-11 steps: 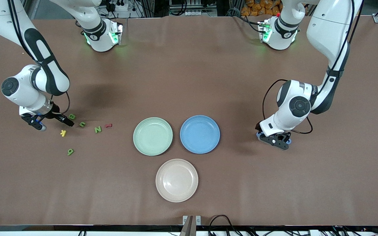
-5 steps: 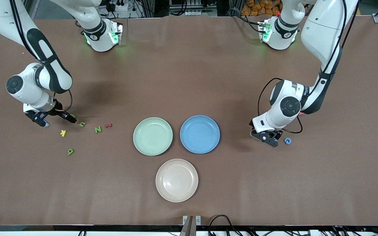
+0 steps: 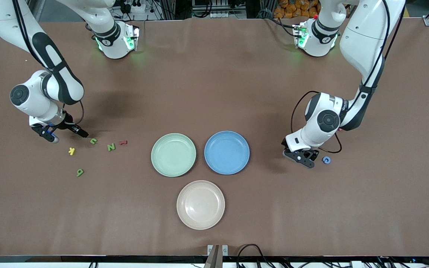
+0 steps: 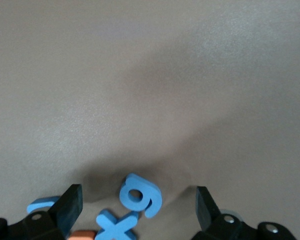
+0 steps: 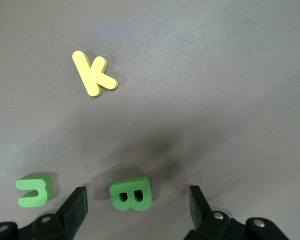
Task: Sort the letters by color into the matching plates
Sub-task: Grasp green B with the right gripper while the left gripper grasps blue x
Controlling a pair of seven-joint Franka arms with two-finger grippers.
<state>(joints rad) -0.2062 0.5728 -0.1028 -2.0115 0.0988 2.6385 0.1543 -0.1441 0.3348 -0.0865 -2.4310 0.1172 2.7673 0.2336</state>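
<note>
Three plates sit near the middle of the table: the mint green plate (image 3: pixel 173 155) and the blue plate (image 3: pixel 226 152) side by side, just apart, and a cream plate (image 3: pixel 200 204) nearer the front camera, below the gap between them.

Toward the right arm's end lie a green J (image 3: pixel 93 141), a green N (image 3: pixel 111 146), a red letter (image 3: pixel 123 142), a yellow K (image 3: pixel 72 150) and a green 9 (image 3: pixel 80 172). The right gripper (image 3: pixel 65 133) is low over the table here, its forearm angled down. In the right wrist view its fingers (image 5: pixel 75 207) stand apart around a green B (image 5: pixel 131 193) without touching it, holding nothing.

Toward the left arm's end, the left gripper (image 3: pixel 304 159) is low beside a blue ring-shaped letter (image 3: pixel 326 160). Its wrist view shows wide-open fingers (image 4: pixel 70 205) around a blue 9 (image 4: pixel 140 195), with a blue X (image 4: pixel 115 227), another blue piece (image 4: pixel 42 205) and an orange piece (image 4: pixel 82 235) close by. It grips nothing.
</note>
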